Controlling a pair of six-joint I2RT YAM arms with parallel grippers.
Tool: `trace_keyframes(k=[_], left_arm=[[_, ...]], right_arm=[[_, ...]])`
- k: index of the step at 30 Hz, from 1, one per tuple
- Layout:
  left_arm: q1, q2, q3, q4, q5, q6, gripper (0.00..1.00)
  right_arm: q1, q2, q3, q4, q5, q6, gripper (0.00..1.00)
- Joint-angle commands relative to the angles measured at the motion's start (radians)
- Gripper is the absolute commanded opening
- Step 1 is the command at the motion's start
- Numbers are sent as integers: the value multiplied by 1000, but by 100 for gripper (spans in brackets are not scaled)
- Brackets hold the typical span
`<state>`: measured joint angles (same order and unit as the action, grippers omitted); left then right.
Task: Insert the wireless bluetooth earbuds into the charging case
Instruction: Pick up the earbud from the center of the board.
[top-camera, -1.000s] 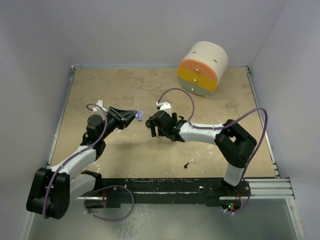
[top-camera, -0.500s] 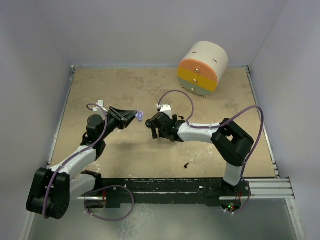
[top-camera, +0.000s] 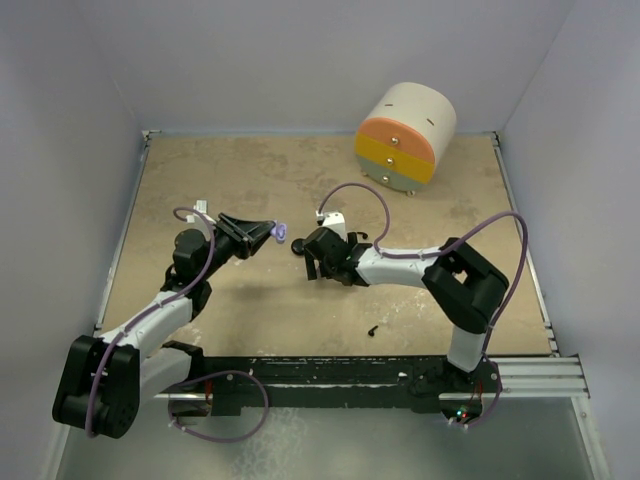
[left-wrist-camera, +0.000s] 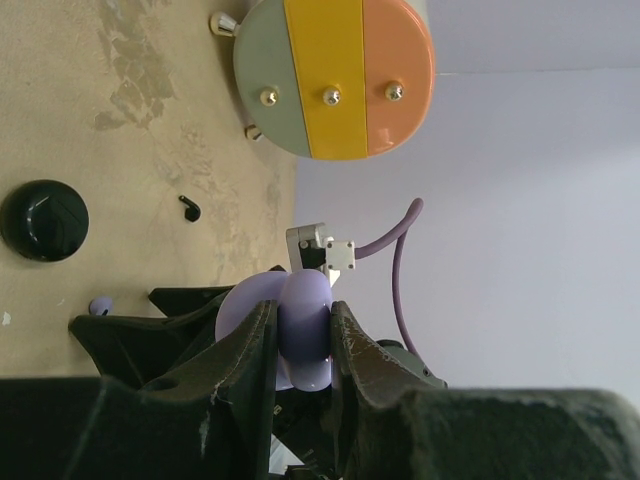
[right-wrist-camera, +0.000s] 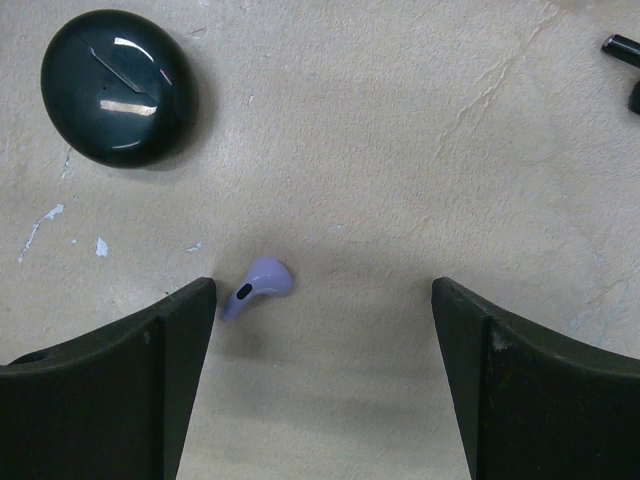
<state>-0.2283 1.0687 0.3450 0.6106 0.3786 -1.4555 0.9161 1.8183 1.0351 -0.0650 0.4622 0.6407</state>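
My left gripper (left-wrist-camera: 305, 322) is shut on the lilac charging case (left-wrist-camera: 303, 335), held above the table; its two rounded halves show between the fingers. In the top view the case (top-camera: 281, 232) sits at the left gripper's (top-camera: 272, 233) tips. The pale lilac earbud (right-wrist-camera: 256, 284) lies on the table between my right gripper's (right-wrist-camera: 322, 300) open fingers, close to the left finger (right-wrist-camera: 180, 330). That earbud (left-wrist-camera: 101, 305) shows in the left wrist view too. The black earbud (left-wrist-camera: 190, 207) lies loose on the table past the black puck. My right gripper (top-camera: 313, 262) hovers low, just right of the case.
A glossy black round puck (right-wrist-camera: 118, 87) rests on the table close ahead of my right gripper, and it (left-wrist-camera: 43, 220) shows in the left wrist view. A round drawer unit (top-camera: 404, 138) with orange, yellow and green fronts stands at the back right. A small black bit (top-camera: 372, 329) lies near the front edge.
The right arm has shifted slightly, its elbow drawing in a little. The left arm and the lilac case have not moved.
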Motion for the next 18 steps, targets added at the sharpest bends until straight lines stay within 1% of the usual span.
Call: trace_keyframes(k=[1, 18], left_arm=[[10, -1, 2, 55, 13, 3, 0], [10, 7, 5, 54, 9, 7, 0]], right_arm=[[4, -29, -27, -27, 14, 33, 90], [4, -63, -64, -36, 20, 35, 90]])
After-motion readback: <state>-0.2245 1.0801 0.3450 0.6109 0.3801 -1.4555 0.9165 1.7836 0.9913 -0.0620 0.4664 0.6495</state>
